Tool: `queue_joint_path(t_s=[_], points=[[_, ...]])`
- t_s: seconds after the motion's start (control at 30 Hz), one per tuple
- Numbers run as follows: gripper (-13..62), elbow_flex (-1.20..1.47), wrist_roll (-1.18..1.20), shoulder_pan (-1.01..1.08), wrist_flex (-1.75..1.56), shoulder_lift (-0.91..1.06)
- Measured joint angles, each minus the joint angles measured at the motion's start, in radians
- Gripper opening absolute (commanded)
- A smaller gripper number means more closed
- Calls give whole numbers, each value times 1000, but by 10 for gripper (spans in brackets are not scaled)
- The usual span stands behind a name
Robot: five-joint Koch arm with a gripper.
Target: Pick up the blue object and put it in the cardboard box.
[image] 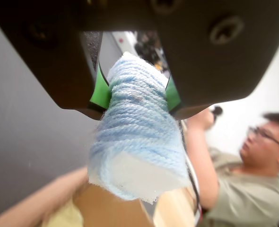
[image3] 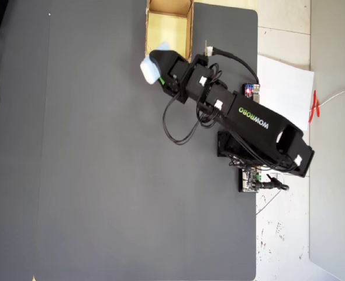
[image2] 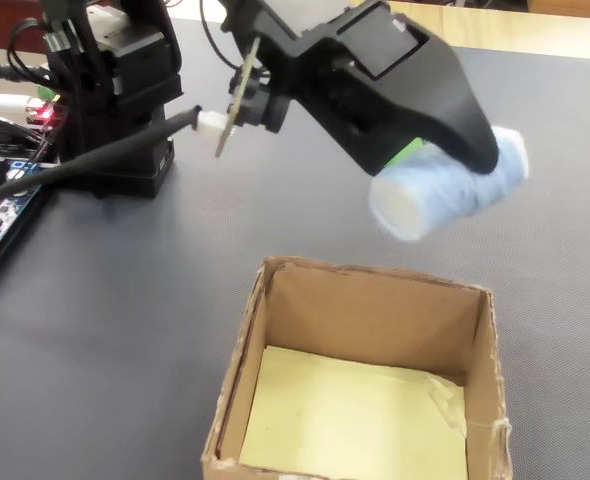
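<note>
The black gripper (image: 135, 97) pinches the soft, light, pale blue yarn-wound roll (image: 138, 137) across its yielding middle; the brown cardboard box (image2: 375, 300) sits just below.

The arm (image3: 242, 120) is black all over, boxy plastic shells joined end to end — with "WOWROBO" printed in green on one long link right of centre in the overhead view. Thin black cables (image3: 181, 126) loop out beside it, and small white labels dot the joints. Its gripper (image: 135, 94) has green pads (image: 100, 90) on the fingers, and recessed screws (image: 226, 29) sit in the dark housing, upper right in the wrist view.
</note>
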Motion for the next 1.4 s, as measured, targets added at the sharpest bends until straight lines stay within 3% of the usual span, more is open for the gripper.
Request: queue_joint_path(t_s=[0.3, 0.5, 0.67, 1.07, 1.4], points=[[7, 0, 0, 184, 0, -54], [205, -38, 0, 221, 2, -115], [290, -75, 21, 242, 2, -143], [319, -75, 23, 229, 2, -114], [340, 31, 129, -6, 2, 64]])
